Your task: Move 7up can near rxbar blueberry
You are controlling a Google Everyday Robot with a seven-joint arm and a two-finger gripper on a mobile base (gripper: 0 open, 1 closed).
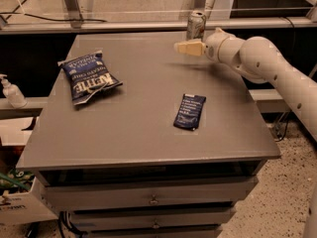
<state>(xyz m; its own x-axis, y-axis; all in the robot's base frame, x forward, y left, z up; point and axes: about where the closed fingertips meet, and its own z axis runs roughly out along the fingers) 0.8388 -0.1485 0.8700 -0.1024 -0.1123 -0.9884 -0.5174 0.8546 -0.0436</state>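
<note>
The 7up can (195, 25) stands upright at the far edge of the grey table (138, 138), right of centre. The rxbar blueberry (189, 111), a flat dark navy wrapper, lies on the table's right half, well in front of the can. My gripper (182, 47) comes in from the right on the white arm (267, 63) and points left. It hovers above the table just in front of the can and slightly to its left, with nothing visibly in it.
A larger crinkled blue chip bag (89, 77) lies on the table's left half. A pump bottle (11, 92) stands on a ledge off the left side. A metal rail (148, 24) runs behind the table. Drawers (153, 197) sit below the front edge.
</note>
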